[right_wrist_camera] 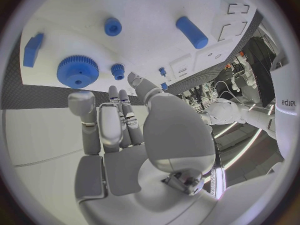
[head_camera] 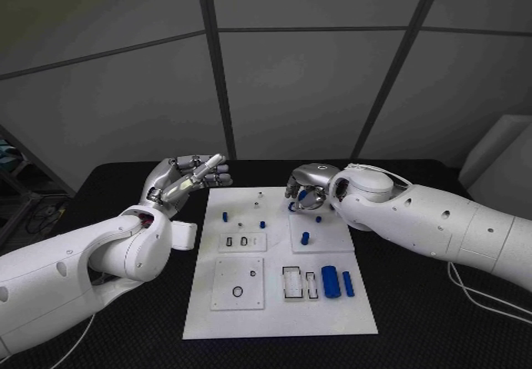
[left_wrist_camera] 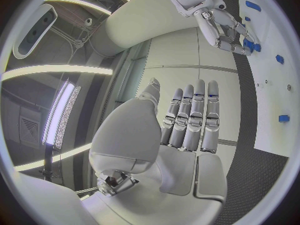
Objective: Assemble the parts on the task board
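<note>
The board [head_camera: 277, 307] lies in the middle of the black table [head_camera: 443, 323], its long sides running from the near edge toward the far edge.

The right hand [head_camera: 307, 192] hovers over the board's far right part, and from the head camera it hides what lies under it; only a bit of blue shows between the fingers. Its wrist view fills that in: a blue gear [right_wrist_camera: 77, 71] lies flat on the board just off the fingertips [right_wrist_camera: 81, 102], with a small toothed piece [right_wrist_camera: 118, 71] beside it, a round peg [right_wrist_camera: 112, 26] and a blue cylinder [right_wrist_camera: 192, 32] further on, and a flat blue block [right_wrist_camera: 32, 49] near the board's edge. There the fingers are loosely curled with nothing between them; whether any tip touches the gear cannot be told.

The left hand [head_camera: 188, 177] is raised beside the board's far left corner, off the board, fingers straight and close together, empty. Its wrist view confirms the flat, unladen palm [left_wrist_camera: 187, 125] and also catches the right hand [left_wrist_camera: 228, 27] over the board, fingertips among small blue pieces.

Near the board's near right part the head view shows a thick blue cylinder [head_camera: 329, 281] and a thinner one [head_camera: 348, 284] lying side by side, next to a rectangular recess [head_camera: 293, 283]. Small blue parts further back are too tiny to identify.
</note>
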You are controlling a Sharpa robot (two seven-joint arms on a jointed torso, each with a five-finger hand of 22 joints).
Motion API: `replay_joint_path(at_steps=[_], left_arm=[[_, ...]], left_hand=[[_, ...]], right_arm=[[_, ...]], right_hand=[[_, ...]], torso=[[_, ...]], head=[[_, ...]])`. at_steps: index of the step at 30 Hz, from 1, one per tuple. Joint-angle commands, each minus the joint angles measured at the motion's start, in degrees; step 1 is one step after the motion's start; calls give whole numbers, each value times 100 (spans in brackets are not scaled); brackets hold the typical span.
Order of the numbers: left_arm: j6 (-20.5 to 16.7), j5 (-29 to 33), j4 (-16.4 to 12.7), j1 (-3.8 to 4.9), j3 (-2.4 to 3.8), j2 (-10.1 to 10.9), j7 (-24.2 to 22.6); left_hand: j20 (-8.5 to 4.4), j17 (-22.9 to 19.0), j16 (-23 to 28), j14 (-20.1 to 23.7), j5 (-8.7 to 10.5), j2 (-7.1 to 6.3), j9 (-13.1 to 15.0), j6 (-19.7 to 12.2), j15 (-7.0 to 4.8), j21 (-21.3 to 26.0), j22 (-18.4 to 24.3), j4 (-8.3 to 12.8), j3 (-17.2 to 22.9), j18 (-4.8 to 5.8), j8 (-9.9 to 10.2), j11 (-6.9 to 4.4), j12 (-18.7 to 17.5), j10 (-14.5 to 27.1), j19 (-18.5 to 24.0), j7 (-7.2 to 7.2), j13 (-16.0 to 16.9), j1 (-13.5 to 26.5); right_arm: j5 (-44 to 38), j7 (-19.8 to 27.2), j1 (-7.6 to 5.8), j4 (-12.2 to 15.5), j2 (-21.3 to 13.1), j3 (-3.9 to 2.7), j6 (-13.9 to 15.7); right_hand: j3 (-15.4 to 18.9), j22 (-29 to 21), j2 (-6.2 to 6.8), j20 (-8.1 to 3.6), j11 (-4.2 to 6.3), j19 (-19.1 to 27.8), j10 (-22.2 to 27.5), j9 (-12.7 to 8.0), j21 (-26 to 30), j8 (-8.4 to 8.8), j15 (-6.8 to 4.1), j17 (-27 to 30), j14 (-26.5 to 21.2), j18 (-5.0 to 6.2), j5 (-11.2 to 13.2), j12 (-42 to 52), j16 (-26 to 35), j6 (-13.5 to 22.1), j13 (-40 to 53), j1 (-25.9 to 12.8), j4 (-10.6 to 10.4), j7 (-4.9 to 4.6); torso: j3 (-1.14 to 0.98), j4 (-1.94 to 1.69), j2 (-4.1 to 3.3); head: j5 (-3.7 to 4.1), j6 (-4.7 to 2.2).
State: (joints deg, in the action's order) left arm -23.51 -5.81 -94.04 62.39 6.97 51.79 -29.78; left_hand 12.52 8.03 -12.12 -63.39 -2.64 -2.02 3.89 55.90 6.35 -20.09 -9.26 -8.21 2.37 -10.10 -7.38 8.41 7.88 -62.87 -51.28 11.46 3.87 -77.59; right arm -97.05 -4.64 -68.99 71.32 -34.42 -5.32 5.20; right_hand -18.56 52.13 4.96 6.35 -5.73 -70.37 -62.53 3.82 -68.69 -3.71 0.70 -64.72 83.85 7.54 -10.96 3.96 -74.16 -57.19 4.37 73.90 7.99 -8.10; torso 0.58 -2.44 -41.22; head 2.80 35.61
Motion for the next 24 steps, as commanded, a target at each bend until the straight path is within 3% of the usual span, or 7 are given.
replay_joint_path(at_steps=[1, 24], left_arm=[[91, -42, -6, 9, 4, 1, -19], [150, -42, 0, 9, 5, -13, -4]], left_hand=[[27, -6, 31, 38, -14, 14, -5, 9, 2, 35, 5, 28, -19, -29, 22, 38, -35, 14, 19, 48, -8, 65], [30, -7, 41, 41, -14, 23, -6, 10, 4, 37, 8, 34, -18, -29, 29, 40, -43, 15, 21, 49, -8, 63]], right_arm=[[-45, -8, -11, -13, 15, 1, -100], [-46, 43, -8, -222, 140, 78, -213]], right_hand=[[-48, 35, -16, 6, -5, -43, -37, 6, -55, -3, 34, -29, 274, -56, 16, -5, -45, 22, 10, 37, -9, 6], [-175, 146, -51, 2, 7, -48, -105, 16, -154, -19, 25, -88, 264, -68, 35, -14, -124, -57, 3, 35, -34, -6]], torso=[[-2, 2, -2], [1, -2, -15]], head=[[0, 17], [2, 81]])
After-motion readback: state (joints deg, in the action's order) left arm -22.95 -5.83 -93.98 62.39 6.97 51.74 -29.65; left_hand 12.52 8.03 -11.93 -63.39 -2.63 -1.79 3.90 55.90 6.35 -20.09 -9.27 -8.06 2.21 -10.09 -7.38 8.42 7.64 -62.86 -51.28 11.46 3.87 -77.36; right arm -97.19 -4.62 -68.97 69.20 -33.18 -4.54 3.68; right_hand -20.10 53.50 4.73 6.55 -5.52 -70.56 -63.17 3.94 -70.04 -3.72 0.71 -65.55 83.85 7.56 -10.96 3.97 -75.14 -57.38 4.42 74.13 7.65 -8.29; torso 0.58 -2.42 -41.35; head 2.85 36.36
